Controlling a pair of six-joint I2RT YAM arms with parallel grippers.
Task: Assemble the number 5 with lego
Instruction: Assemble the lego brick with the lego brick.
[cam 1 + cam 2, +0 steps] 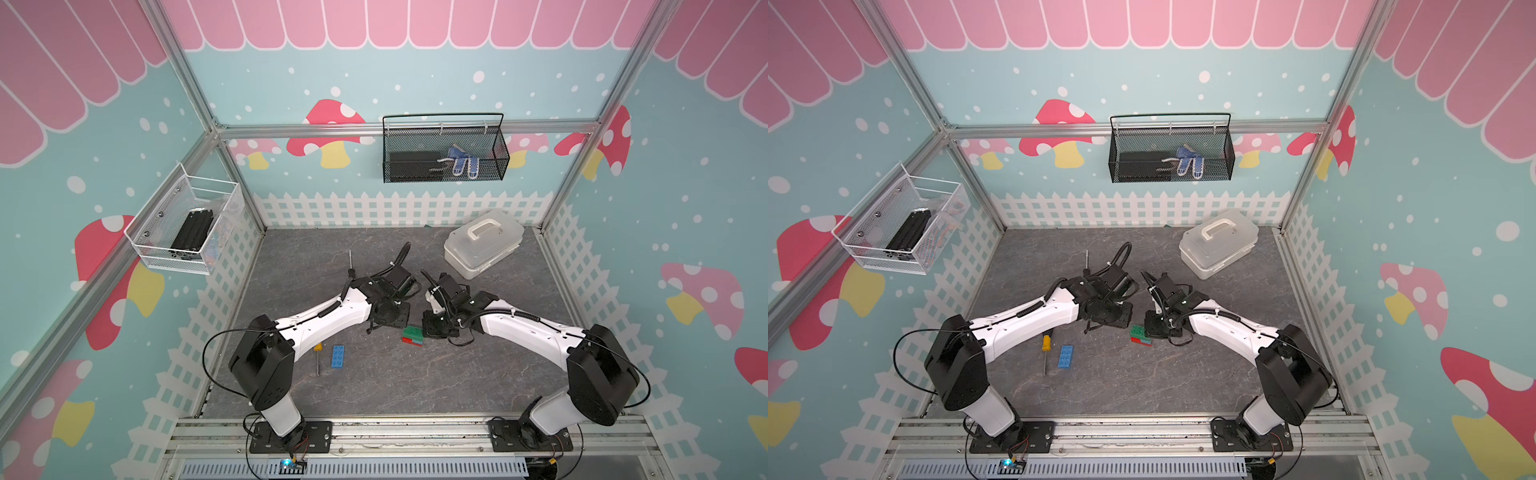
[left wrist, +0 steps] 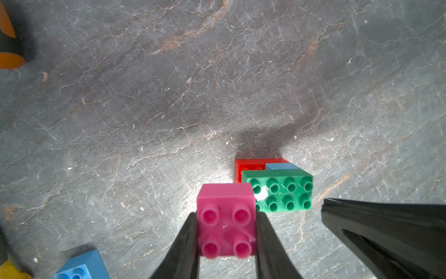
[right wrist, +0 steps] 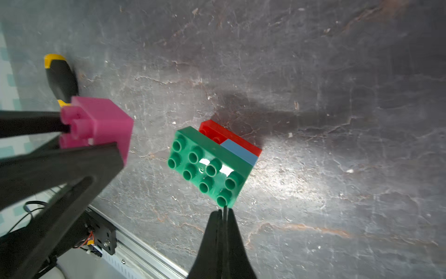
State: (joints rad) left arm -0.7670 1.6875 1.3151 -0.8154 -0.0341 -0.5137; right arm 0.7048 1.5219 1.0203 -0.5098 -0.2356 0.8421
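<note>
Teal and pink mushroom-printed walls [image 1: 374, 83] and an aluminium frame [image 1: 407, 126] enclose a dark grey, veined stone-look desk [image 1: 415, 382]. Two white arms [image 1: 320, 318] reach in from 6 o'clock, and their wrists hide both claws in both top views. A black mesh basket [image 1: 490, 166] hangs at 12 o'clock and a white mesh basket [image 1: 224, 232] at 9 o'clock; their contents are hard to make out. A lidded white plastic box [image 1: 482, 243] sits at 1 o'clock. Near the desk's centre stands the stack [image 1: 412, 336]: green long brick [image 3: 207, 169] over short blue brick [image 3: 240, 152] over red long brick [image 3: 231, 136]. The left claw [image 2: 226, 213] grasps the pink square brick [image 3: 103, 120] just beside it. The right claw [image 3: 224, 212] is clenched on nothing, tips at the green corner. A long blue brick [image 1: 338, 356] lies at 8 o'clock beside a yellow-handled screwdriver [image 1: 1046, 345].
</note>
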